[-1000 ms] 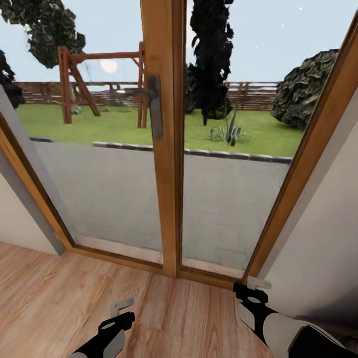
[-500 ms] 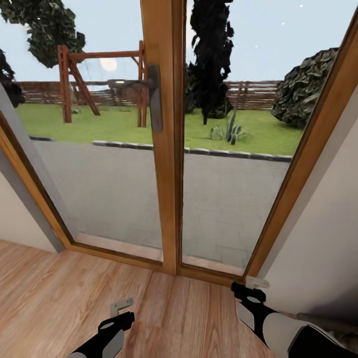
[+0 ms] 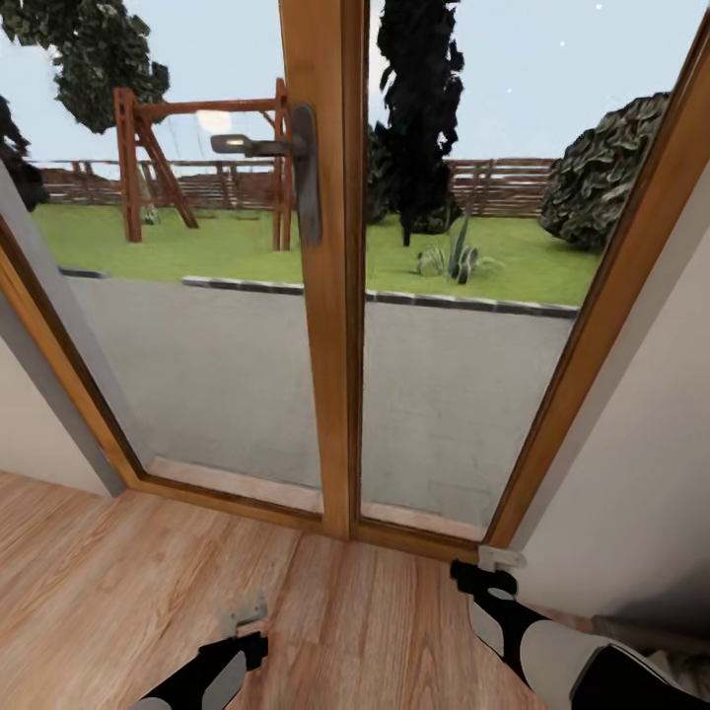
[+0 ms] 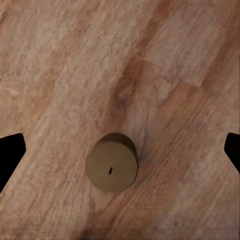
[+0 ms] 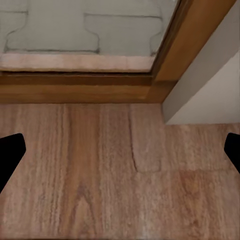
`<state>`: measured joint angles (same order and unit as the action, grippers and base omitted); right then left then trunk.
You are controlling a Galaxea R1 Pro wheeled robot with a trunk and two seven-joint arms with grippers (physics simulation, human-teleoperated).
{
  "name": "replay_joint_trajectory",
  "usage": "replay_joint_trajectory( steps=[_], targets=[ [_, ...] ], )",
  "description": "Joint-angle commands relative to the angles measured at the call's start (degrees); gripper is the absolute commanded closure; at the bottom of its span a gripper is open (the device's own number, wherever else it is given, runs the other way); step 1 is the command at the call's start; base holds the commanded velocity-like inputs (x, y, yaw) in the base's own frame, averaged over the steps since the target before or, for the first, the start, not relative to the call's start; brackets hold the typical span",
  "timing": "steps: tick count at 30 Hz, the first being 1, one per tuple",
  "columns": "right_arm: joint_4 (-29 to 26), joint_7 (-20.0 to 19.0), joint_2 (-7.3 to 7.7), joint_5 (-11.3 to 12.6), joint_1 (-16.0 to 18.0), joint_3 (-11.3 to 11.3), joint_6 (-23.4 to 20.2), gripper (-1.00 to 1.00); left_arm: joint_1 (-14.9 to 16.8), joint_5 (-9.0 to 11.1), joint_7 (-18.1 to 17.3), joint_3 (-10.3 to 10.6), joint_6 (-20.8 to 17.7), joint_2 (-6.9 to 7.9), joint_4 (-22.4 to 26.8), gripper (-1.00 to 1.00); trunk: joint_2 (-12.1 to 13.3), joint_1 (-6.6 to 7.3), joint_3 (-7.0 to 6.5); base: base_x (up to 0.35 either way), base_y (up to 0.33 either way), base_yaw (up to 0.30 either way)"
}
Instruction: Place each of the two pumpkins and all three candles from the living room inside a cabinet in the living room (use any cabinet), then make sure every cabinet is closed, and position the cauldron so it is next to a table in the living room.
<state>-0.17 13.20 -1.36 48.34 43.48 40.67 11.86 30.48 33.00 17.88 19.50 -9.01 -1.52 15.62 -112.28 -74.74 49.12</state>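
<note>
I see 1 candle (image 4: pixel 112 169) standing on the wood floor (image 4: pixel 175 60) between my spread left gripper (image 4: pixel 120 150) fingertips; it looks light, stiff, and I would pinch its round sides.

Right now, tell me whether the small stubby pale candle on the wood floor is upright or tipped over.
Upright. The left wrist view looks down on the small stubby pale candle, showing its round top face with the wick mark, standing on the wood floor.

**Colours by the patio door**

Floor (image 3: pixel 118 582) is warm reddish-brown wood grain. Door frame (image 3: pixel 330 296) is honey-orange, handle (image 3: pixel 258 148) dark grey. Candle (image 4: pixel 112 164) looks dull olive-tan with a dark wick spot. Fingers (image 4: pixel 10 155) are black. Lawn (image 3: pixel 197 247) outside is bright green.
</note>
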Motion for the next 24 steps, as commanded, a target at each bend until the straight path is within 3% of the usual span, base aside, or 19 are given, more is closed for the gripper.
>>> replay_joint_trajectory(
  steps=[1,4,8,12,18,24],
  targets=[
    [0.0,0.1,-0.07,-0.4,0.0,0.5,0.0,-1.0,0.0,0.4,0.4,0.5,-2.9,0.12,0.3,-1.0,-0.4,-0.22,0.23,0.0,0.0,0.0],
    [0.0,0.0,-0.15,-1.2,0.0,0.5,-0.1,-1.0,0.0,0.4,0.3,0.5,-5.3,0.29,0.3,-1.0,-1.6,-0.88,0.77,0.0,0.0,0.0],
    [-0.1,-0.4,-0.25,-1.4,0.0,0.6,-0.1,-1.0,0.0,0.4,0.4,0.5,-5.8,0.44,0.3,-1.0,-3.2,-1.75,1.49,0.0,0.0,0.0],
    [-0.1,-4.0,-1.67,-1.5,0.0,0.7,-1.0,-1.0,0.0,0.4,0.4,0.6,-5.6,0.47,0.3,-1.0,-4.8,-2.63,2.21,0.0,0.0,0.0],
    [-6.2,-11.1,-2.3,-2.3,0.0,1.6,-9.7,-1.0,0.0,0.2,0.5,0.7,-5.2,0.46,0.2,-1.0,-7.3,-3.95,3.28,0.0,0.0,0.0],
    [-23.8,-12.3,-2.2,-2.5,0.0,2.5,-26.9,-1.0,0.0,0.1,0.5,0.7,-5.1,0.54,0.2,-1.0,-9.7,-5.27,4.36,0.0,0.0,0.0]
  ],
)
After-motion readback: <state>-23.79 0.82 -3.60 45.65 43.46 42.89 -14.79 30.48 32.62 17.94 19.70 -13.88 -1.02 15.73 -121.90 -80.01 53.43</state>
